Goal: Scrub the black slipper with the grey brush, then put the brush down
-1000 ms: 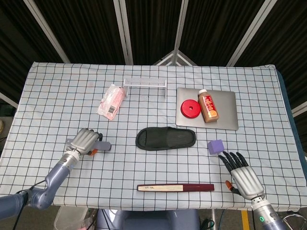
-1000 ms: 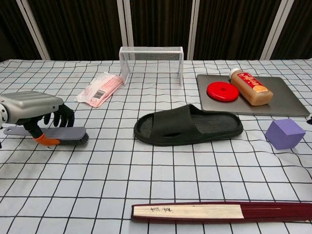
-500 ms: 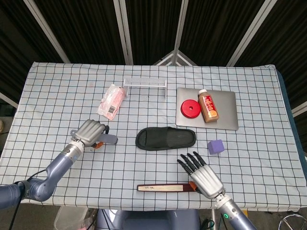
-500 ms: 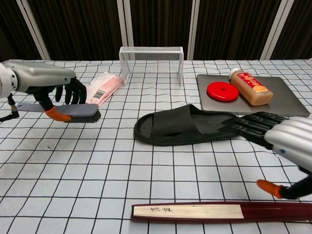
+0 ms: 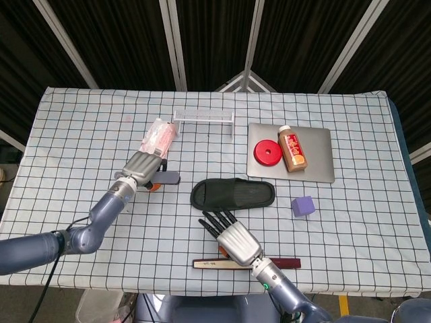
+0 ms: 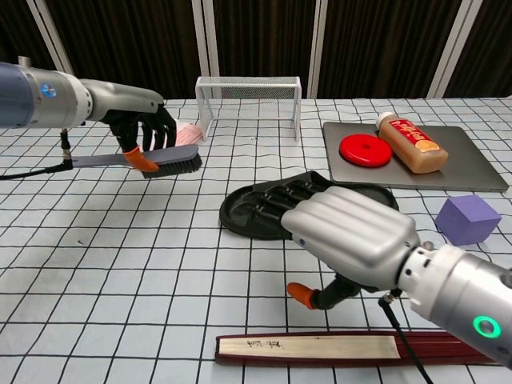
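Note:
The black slipper [image 5: 233, 194] [image 6: 238, 214] lies flat at the table's middle, sole down. My left hand [image 5: 143, 165] [image 6: 142, 122] grips the grey brush [image 5: 168, 179] [image 6: 164, 161] by its handle, bristles down, lifted off the cloth just left of the slipper. My right hand [image 5: 232, 239] [image 6: 346, 232] is open, palm down, at the slipper's near side. Its straight fingers [image 6: 276, 200] reach over the slipper's near edge and hide the middle of it in the chest view. Whether they touch it I cannot tell.
A dark red folded fan [image 5: 246, 264] [image 6: 320, 347] lies by the front edge under my right wrist. Behind: pink packet [image 5: 157, 140], wire rack [image 5: 203, 118], grey tray [image 5: 316, 168] with red disc [image 5: 267, 152] and brown bottle [image 5: 292, 149]. A purple cube [image 5: 303, 205] sits right of the slipper.
My left hand has lifted the brush off the cloth and carried it right, towards the slipper. My right hand has swung left from the table's right front to the slipper's near side.

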